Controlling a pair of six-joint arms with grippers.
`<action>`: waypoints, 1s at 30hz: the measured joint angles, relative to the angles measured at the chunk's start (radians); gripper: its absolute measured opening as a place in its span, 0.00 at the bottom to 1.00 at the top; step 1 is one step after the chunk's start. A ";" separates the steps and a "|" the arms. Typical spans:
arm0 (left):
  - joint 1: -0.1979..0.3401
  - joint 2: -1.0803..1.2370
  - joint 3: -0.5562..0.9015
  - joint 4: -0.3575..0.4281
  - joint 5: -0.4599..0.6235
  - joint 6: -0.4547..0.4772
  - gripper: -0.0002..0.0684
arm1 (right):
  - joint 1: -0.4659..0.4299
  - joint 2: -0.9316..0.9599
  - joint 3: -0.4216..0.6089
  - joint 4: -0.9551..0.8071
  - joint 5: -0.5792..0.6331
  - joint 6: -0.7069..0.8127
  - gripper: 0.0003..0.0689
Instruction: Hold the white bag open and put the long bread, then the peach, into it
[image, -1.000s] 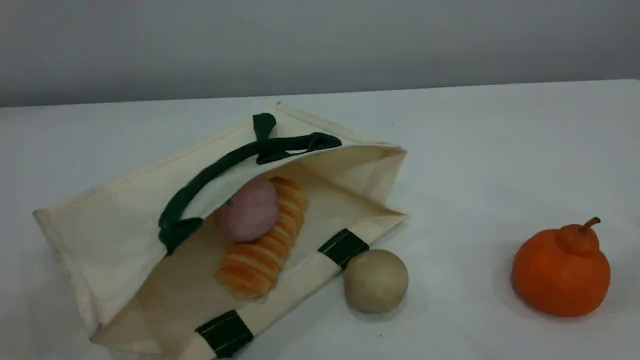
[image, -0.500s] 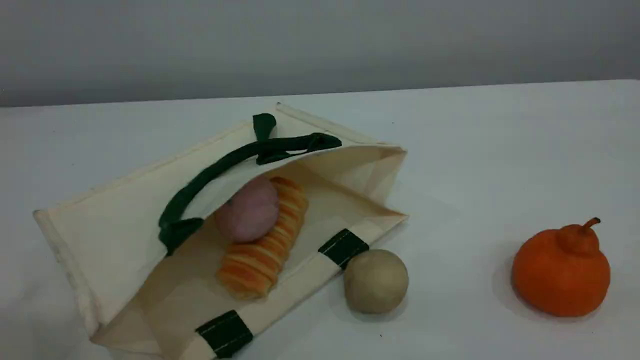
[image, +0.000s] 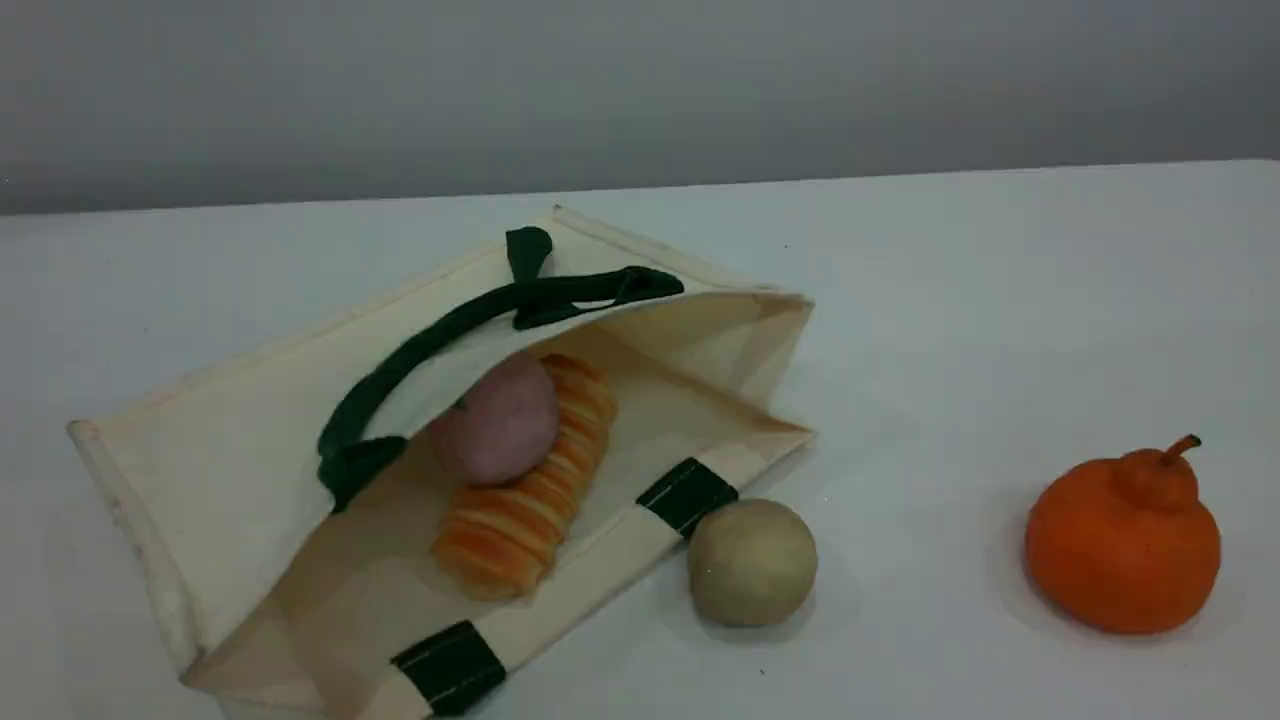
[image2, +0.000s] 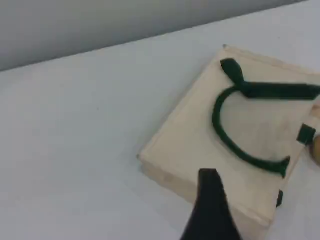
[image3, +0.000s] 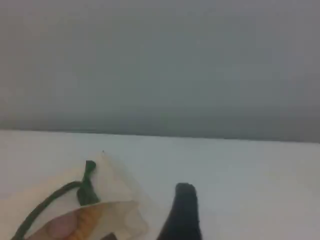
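The white bag (image: 230, 470) lies on its side on the table, its mouth gaping toward the front right, with a dark green handle (image: 420, 345) draped over its upper panel. Inside the mouth lies the long bread (image: 520, 510). The pink peach (image: 497, 425) rests against the bread, partly under the upper panel. Neither gripper appears in the scene view. In the left wrist view one dark fingertip (image2: 212, 210) hangs above the bag (image2: 200, 135), touching nothing. In the right wrist view one fingertip (image3: 182, 215) hovers to the right of the bag (image3: 117, 210), with nothing held.
A plain beige ball (image: 751, 562) sits on the table against the bag's lower rim, next to a green patch (image: 688, 493). An orange fruit with a stem (image: 1122, 545) stands at the far right. A grey wall runs behind the table.
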 joint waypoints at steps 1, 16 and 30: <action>0.000 -0.037 0.025 0.000 -0.001 0.000 0.69 | 0.000 -0.020 0.015 0.000 0.000 0.000 0.86; 0.000 -0.334 0.370 -0.003 -0.002 0.000 0.69 | 0.000 -0.299 0.494 -0.123 -0.051 -0.032 0.86; 0.000 -0.334 0.591 -0.006 -0.159 -0.006 0.69 | 0.000 -0.317 0.707 -0.100 -0.160 -0.036 0.86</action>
